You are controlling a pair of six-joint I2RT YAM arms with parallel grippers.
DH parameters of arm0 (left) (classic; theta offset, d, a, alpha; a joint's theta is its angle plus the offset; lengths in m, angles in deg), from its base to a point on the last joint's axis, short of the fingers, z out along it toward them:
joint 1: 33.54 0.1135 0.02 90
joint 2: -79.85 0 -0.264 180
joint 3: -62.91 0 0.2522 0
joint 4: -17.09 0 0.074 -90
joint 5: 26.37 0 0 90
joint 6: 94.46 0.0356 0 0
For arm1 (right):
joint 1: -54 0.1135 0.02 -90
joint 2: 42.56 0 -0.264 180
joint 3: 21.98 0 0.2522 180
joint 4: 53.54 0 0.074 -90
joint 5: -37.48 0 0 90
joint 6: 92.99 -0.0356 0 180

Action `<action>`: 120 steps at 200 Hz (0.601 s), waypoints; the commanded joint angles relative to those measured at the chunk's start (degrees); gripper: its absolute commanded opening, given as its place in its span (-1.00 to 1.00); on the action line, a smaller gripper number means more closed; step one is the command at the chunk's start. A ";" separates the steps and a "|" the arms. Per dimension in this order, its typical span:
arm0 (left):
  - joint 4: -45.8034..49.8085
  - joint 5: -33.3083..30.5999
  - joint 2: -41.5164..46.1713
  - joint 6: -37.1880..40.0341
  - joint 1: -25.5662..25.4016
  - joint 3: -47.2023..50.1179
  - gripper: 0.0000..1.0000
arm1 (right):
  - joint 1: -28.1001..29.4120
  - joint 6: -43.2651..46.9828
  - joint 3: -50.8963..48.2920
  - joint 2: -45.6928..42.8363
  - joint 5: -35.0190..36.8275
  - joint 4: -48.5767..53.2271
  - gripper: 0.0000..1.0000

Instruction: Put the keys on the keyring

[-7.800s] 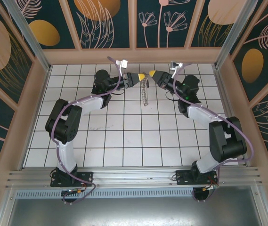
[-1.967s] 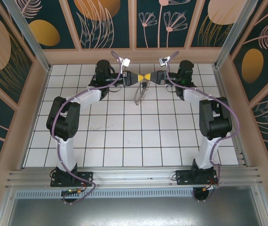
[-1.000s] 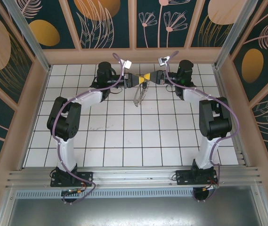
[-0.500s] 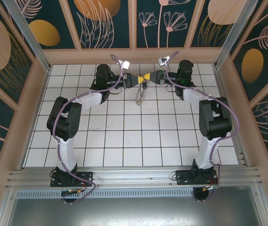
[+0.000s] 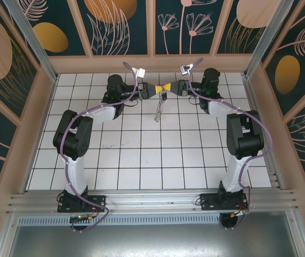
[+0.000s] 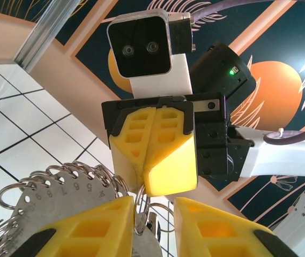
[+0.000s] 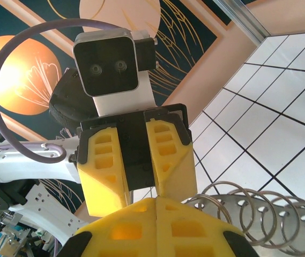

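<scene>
One keyring hangs long-axis downward from the closed right pincer.

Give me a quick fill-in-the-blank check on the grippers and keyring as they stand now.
1. The right gripper is shut; the left gripper is ___.
2. Both grippers' fingers are ___ in colour.
3. The disc on the keyring is stamped with ___.
Missing words: open, yellow, numbers.
</scene>
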 commanded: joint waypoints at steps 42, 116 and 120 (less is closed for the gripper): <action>-4.45 1.58 -0.88 -0.85 -0.44 -1.11 -0.52 | 0.59 -0.26 2.02 0.00 -0.77 -2.66 -1.00; -3.65 1.36 -1.93 -0.65 -0.66 -1.73 -0.61 | 1.02 -0.28 2.15 0.05 -0.71 -2.61 -1.00; -3.69 1.35 -1.94 -0.65 -0.66 -1.73 -0.61 | 1.02 -0.27 2.16 0.05 -0.76 -2.53 -1.00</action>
